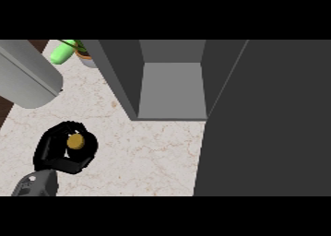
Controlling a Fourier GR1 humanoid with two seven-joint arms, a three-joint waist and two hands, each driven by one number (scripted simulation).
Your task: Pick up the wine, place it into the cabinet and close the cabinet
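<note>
- Our left hand (56, 154), fingers clamped round the upright wine (75, 141), over the worktop (147, 156).
- Open cabinet (171, 87) stands ahead, to the right of our hand.

No text, label, brand, number or sign can be read anywhere: not on the cabinet (123, 78) at the far right, nor on the wine bottle (75, 141) — only its plain tan top shows — in the left robot hand (52, 156).

The left robot hand (59, 154) hides wine (75, 141) except its tan top; cabinet (283, 115) cut at right.
</note>
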